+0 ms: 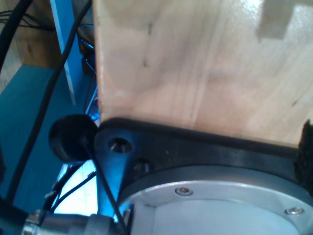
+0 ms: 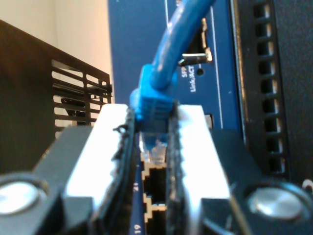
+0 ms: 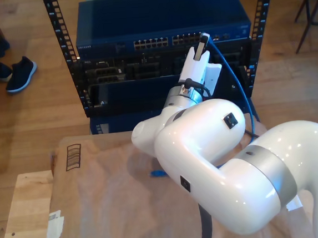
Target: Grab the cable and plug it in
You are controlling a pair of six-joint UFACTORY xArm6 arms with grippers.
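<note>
Cable plug gripped at the switch ports

Cable (image 2: pixel 166 46) runs lengthwise toward the blue network switch (image 3: pixel 163 35), its translucent plug (image 2: pixel 152 142) pointing at the port row (image 2: pixel 154 188). The second gripper (image 2: pixel 151 161) is clamped on the plug. The first wrist view shows plywood (image 1: pixel 205 63); the first gripper's state cannot be told.

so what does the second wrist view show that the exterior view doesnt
Second wrist view: the translucent plug clamped between my second gripper jaws, just off an open port, with port numbers 19 and 21 readable.

Exterior view: the whole rack, the white arm, the brown paper on the table, and shoes on the floor.

Both: the cable and the blue switch.
</note>
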